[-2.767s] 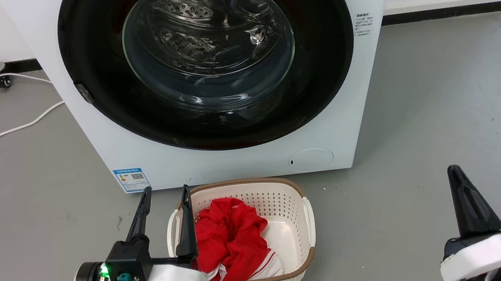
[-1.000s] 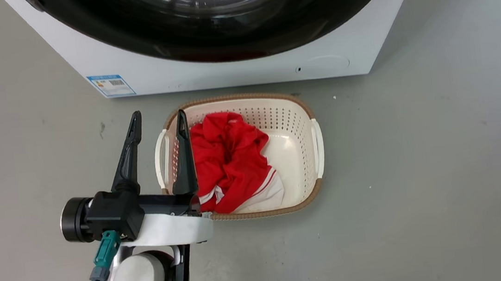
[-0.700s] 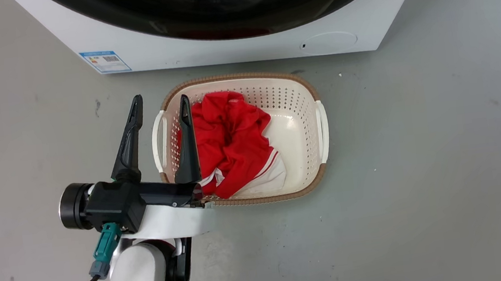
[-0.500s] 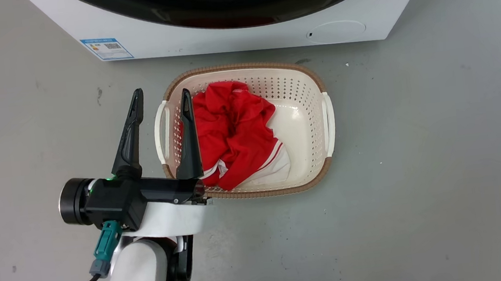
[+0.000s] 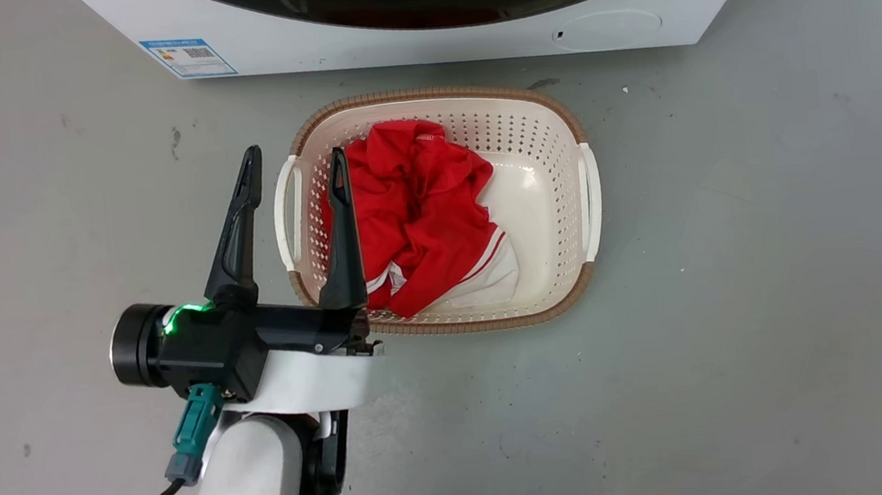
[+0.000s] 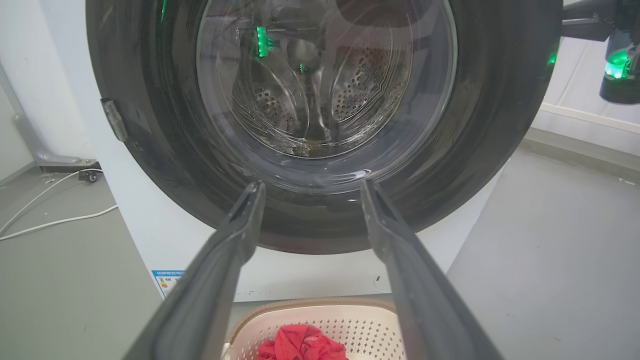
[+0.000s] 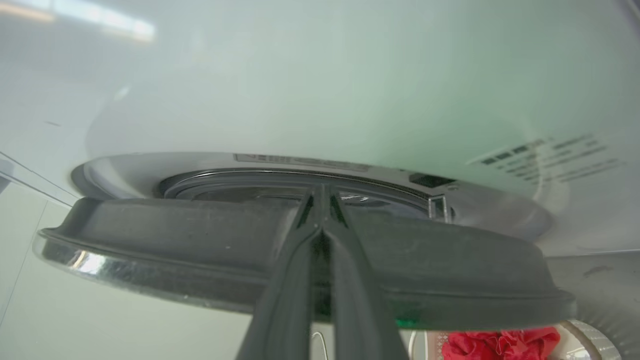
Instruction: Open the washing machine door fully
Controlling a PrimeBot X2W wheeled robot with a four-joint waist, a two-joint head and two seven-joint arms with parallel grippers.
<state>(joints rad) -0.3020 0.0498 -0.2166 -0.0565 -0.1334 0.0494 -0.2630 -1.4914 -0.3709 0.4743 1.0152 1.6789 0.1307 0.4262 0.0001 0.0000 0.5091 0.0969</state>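
Your left gripper hangs with its two fingers spread wide, pointing forward; your right gripper has its fingers pressed together.

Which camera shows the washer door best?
The left wrist view: nearly the whole round door faces the camera. The head view catches its bottom arc at the top edge; the right wrist view sees its rim edge-on, very close.

It looks like a bare laundry test room: a white front-loading washing machine stands on a plain grey floor, with a cream laundry basket and loose white cables.
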